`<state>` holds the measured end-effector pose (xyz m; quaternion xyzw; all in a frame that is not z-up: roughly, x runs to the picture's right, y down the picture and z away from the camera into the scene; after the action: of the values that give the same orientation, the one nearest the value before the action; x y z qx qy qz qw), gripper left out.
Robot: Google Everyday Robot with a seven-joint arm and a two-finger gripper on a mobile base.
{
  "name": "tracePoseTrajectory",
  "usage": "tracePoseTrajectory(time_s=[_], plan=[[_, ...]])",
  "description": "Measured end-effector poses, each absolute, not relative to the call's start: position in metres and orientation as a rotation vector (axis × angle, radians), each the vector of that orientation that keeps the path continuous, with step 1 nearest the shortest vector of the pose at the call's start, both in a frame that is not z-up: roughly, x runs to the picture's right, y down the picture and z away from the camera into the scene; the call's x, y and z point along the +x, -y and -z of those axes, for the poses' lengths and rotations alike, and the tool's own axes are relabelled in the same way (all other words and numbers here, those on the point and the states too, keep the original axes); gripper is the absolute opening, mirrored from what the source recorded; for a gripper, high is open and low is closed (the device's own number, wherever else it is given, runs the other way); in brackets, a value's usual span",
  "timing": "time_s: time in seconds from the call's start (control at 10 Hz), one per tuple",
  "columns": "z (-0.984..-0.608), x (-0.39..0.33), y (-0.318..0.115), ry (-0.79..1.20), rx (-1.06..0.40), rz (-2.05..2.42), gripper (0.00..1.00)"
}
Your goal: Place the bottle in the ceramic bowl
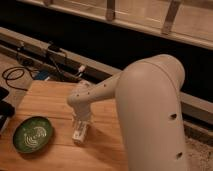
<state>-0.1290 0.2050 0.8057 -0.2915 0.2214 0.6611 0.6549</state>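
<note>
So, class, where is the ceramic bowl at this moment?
In the camera view the ceramic bowl sits on the wooden table at the picture's lower left, just left of the gripper, which is down near the table's middle.
</note>
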Motion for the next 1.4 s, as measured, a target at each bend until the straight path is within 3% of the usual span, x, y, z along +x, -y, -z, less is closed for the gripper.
tracePoseTrajectory(time_s=[0.2, 0.7, 0.8, 1.4], plan=[[-0.811, -0.130, -0.213, -0.502, -0.679, -1.508, 0.57], [-0.807, -0.112, -0.211, -0.474, -0.670, -1.544, 0.07], [-0.804, -0.107, -0.206, -0.468, -0.655, -1.550, 0.01], [-0.734, -0.126, -0.109, -0.333, -0.515, -1.459, 0.00]])
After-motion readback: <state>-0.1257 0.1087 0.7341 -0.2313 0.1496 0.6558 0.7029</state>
